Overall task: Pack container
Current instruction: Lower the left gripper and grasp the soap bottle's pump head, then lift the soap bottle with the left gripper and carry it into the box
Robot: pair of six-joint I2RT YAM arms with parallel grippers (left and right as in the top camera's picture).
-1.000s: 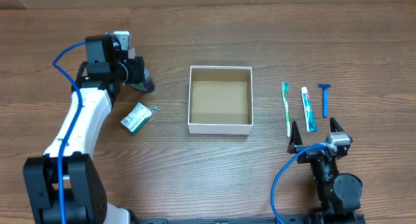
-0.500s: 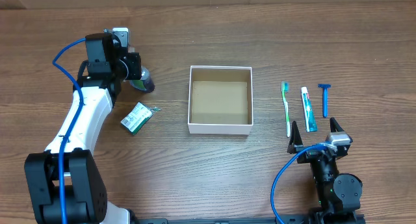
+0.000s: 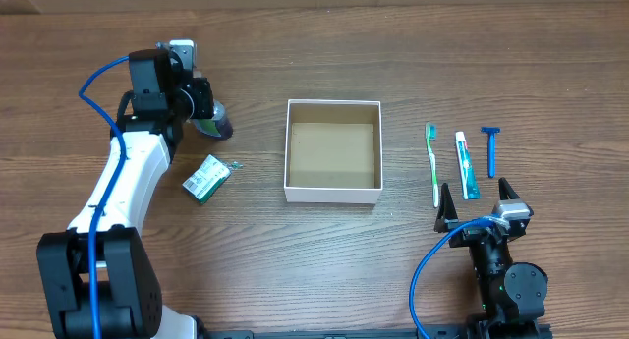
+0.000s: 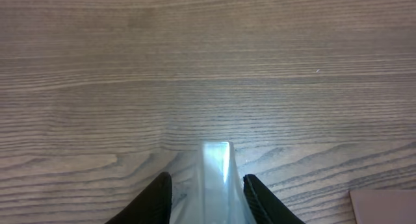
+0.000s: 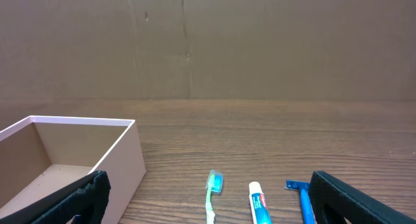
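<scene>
The container (image 3: pixel 332 193), a square white-walled box with a brown inside, stands mid-table with nothing in it; it also shows in the right wrist view (image 5: pixel 120 162). My left gripper (image 3: pixel 218 123) is at the far left, shut on a pale translucent tube-like item (image 4: pixel 214 169) with a green part, gripped well above the table. My right gripper (image 3: pixel 479 203) is open and empty, raised near the front edge. Just beyond it lie a green toothbrush (image 3: pixel 433 167), a toothpaste tube (image 3: pixel 466 165) and a blue razor (image 3: pixel 490 150).
A green wrapped packet (image 3: pixel 205 177) lies left of the container, in front of my left gripper. The toothbrush (image 5: pixel 212 191), toothpaste (image 5: pixel 259 203) and razor (image 5: pixel 302 197) lie side by side just beyond my open right fingers. A brown cardboard wall stands behind the table.
My left gripper has shifted slightly toward the back of the table with the item in it. The right arm has not moved.
</scene>
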